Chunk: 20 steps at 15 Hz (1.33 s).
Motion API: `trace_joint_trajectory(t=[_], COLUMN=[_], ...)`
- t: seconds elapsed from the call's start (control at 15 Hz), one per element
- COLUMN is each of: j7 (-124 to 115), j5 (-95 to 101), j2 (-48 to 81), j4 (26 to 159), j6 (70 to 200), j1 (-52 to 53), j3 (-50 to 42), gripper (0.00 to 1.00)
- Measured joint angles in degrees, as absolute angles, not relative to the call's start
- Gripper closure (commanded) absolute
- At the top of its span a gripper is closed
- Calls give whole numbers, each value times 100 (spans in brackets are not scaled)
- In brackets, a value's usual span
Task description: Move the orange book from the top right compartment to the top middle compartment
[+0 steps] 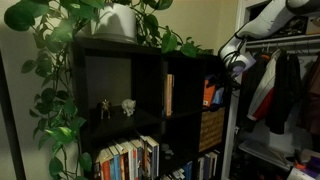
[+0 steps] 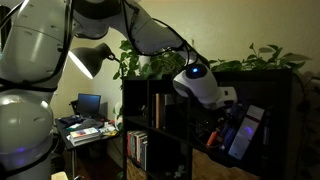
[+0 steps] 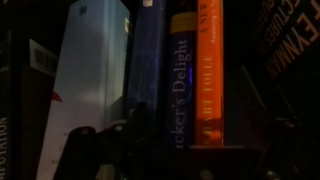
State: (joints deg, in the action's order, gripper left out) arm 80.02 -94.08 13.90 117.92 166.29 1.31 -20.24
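**Spotter:** Where's your gripper sitting right now?

**Me:** My gripper (image 3: 118,152) is at the mouth of the top right compartment (image 1: 214,72), nosed up to the spines. In the wrist view it's only a dark silhouette low in the frame, but the jaws are parted. Nothing is visibly between them.

**Spotter:** And the orange book?

**Me:** The orange book (image 3: 208,88) stands upright in that same cubby, spine out, pressed against a navy blue book (image 3: 178,95). A pale, glossy volume (image 3: 95,70) stands further along. They're shelved like that to prop each other up, which leaves me little room beside the spine.

**Spotter:** How will it handle?

**Me:** It's slim, with a smooth card cover and flat faces. I'd say it flexes if pinched hard and could drag its blue neighbour along.

**Spotter:** Destination?

**Me:** The top middle compartment (image 1: 186,78), 1 cubby over, with matte black walls. Only a few thin books stand at its edge, so there's room.
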Motion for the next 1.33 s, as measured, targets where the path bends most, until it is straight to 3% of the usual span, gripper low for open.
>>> trace_joint_trajectory(t=[0.13,0.27,0.93,1.07,1.33], j7=[8002,8000,8002,8002,8001], j5=[-9406,-9376,-9360,-9360,-9263], j2=[1384,1374,1352,1351,1295], j4=[11792,11805,11814,11812,11842], j6=[16629,16628,16600,16591,16397], j1=[139,153,149,150,152], j3=[-1989,-1952,-1850,-1848,-1838], gripper=[3,28,92,95,92])
